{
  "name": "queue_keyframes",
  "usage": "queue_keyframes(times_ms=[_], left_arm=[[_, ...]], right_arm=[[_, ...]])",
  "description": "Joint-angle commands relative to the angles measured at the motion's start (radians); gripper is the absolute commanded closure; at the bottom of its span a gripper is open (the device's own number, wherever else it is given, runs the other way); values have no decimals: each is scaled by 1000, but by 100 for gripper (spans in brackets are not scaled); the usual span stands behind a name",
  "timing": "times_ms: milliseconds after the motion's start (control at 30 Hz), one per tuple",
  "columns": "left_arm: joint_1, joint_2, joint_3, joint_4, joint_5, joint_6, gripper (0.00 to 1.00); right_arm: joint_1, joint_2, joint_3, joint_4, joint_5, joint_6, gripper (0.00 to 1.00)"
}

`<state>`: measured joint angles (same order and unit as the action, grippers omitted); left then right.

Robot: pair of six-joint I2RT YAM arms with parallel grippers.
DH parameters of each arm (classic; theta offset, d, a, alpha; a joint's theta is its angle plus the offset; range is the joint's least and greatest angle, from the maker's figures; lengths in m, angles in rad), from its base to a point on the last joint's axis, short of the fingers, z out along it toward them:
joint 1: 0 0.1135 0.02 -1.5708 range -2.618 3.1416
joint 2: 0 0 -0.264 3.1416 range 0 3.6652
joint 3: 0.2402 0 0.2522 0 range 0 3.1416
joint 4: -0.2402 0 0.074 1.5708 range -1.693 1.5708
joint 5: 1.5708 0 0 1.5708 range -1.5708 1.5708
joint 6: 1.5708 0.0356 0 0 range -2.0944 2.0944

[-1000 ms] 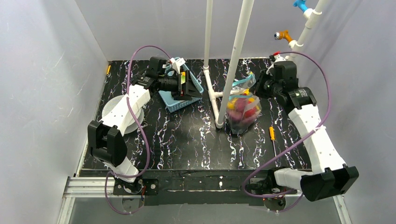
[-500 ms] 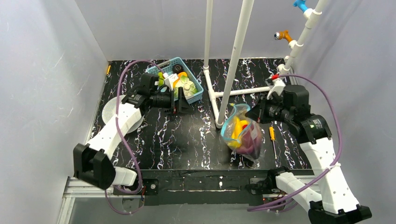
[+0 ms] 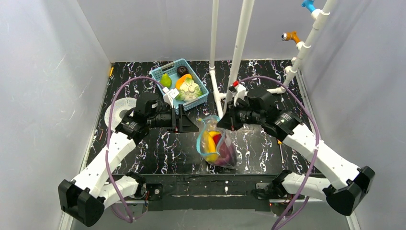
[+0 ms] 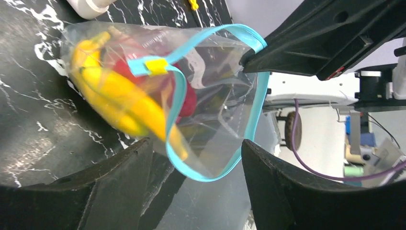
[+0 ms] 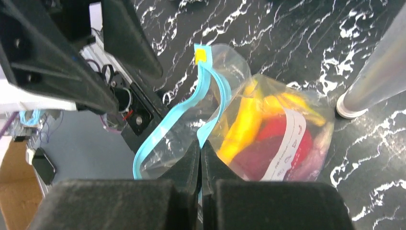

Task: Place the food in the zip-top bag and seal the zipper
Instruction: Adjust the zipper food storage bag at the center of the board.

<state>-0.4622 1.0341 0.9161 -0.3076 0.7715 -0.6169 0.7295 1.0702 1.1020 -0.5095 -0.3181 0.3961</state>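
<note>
My right gripper (image 5: 200, 160) is clamped fully together on the teal zipper (image 5: 167, 125) at the rim of the bag (image 3: 218, 146) — the bag hangs from that pinch with its mouth gaping open. The yellow slider tab (image 5: 201, 55) sits at the far end of the strip. Inside I see the banana (image 4: 119, 103), the red apple (image 5: 273, 132) and a purple piece (image 3: 230, 152), bunched toward the bottom. The bag is over the near middle of the table (image 3: 158, 148), between my two arms. I cannot tell whether its bottom rests on the surface. My left gripper (image 4: 195, 143) is spread wide and grips nothing — the bag's open rim lies just at its fingertips, and I cannot make out contact. At the back, the basket (image 3: 168, 66) holds the pear (image 3: 165, 80) and the cabbage (image 3: 190, 89), well apart from the bag.
</note>
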Motion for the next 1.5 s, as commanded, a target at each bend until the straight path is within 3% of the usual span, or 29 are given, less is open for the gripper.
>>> queue_keyframes(times_ms=[0,133,300,500,700,867,967,1067,1233,1300,1467], left_arm=[[-1,-55,9,-39,-104,26,36],[-1,-27,7,-48,-132,20,41],[-1,-38,-11,-48,-250,13,61],[-1,-8,-14,-37,-205,21,57],[-14,10,-99,106,-122,-60,52],[-31,-29,-133,111,-137,-57,47],[-34,-24,-139,118,-154,-55,49],[-46,-6,-124,149,-138,-63,57],[-50,-20,-87,132,-139,-31,92],[-50,-53,-85,120,-173,-18,98],[-50,-116,-66,117,-229,-72,100]], right_arm=[[16,51,101,200,38,47,99],[29,82,115,213,6,66,99],[48,75,75,224,3,72,99],[68,60,12,245,3,76,99],[81,73,-2,250,13,66,99],[102,62,-16,268,25,67,99],[109,77,-2,258,17,53,99],[122,94,19,227,20,31,99],[152,87,14,203,63,19,99],[178,87,19,191,78,-20,98],[261,124,103,81,221,-119,81]])
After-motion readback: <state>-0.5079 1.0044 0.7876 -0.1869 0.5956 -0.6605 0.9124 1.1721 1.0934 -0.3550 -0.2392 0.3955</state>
